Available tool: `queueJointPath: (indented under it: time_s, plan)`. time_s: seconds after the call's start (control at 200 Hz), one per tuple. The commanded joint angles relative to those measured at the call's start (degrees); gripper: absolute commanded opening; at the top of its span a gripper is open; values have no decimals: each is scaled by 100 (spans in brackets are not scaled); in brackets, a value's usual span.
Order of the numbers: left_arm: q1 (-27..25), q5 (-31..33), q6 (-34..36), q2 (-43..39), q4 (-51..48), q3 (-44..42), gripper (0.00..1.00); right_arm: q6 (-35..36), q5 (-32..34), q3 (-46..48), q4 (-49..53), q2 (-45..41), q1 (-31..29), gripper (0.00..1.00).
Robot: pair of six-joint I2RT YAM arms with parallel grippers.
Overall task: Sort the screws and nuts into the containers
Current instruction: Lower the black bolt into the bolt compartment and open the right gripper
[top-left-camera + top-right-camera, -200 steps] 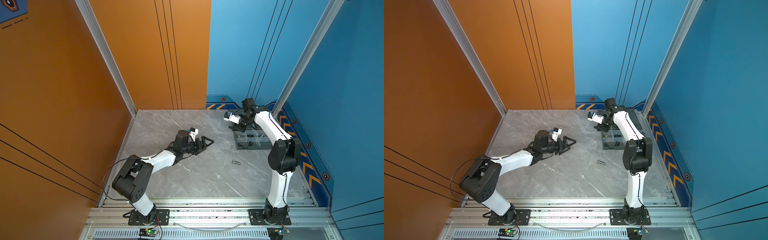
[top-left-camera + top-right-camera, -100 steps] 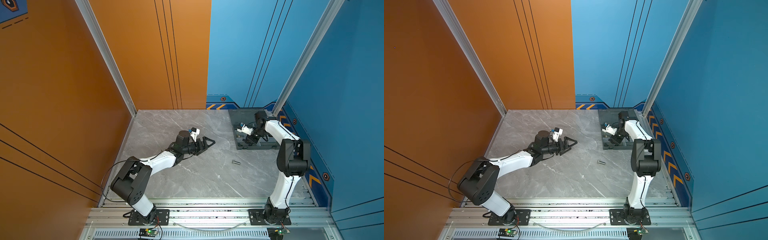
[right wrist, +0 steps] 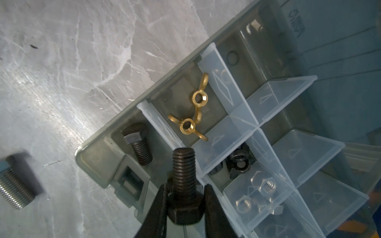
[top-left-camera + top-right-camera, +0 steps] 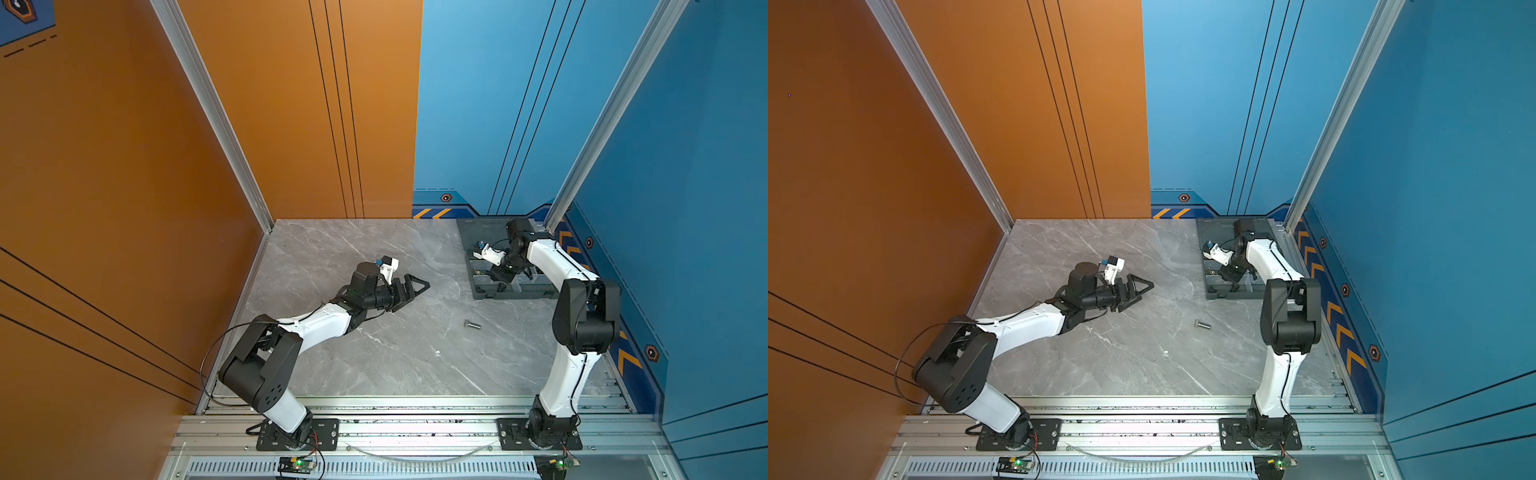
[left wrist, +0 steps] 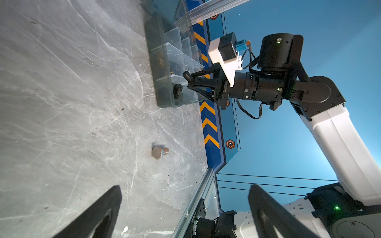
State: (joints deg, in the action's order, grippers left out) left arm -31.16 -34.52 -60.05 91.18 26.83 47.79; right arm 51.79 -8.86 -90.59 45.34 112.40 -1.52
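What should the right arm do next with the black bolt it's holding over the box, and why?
Probably lower the black bolt into the organizer box's corner compartment before letting go. The right gripper holds it by the head, a matching bolt already lies there, and its tip sits near the divider to the brass wing nuts.

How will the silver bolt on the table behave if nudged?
Lying on its side on the smooth table, the silver bolt would likely roll, curving round its wider hex head. It looks solid metal: probably rigid, heavy for its size.
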Motion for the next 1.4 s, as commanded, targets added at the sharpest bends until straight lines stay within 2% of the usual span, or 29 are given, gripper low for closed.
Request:
queueJointPath:
  time_s: [0.0,0.766,1.392]
  plan:
    - [-22,77,58,-59,61,-50,98,-130,151,-167,-122,107,-63,0]
    - [38,77,73,-65,59,-96,98,-174,367,-179,-54,394,-94,1]
    - [28,83,69,-105,59,-147,98,-134,78,95,-60,45,-41,0]
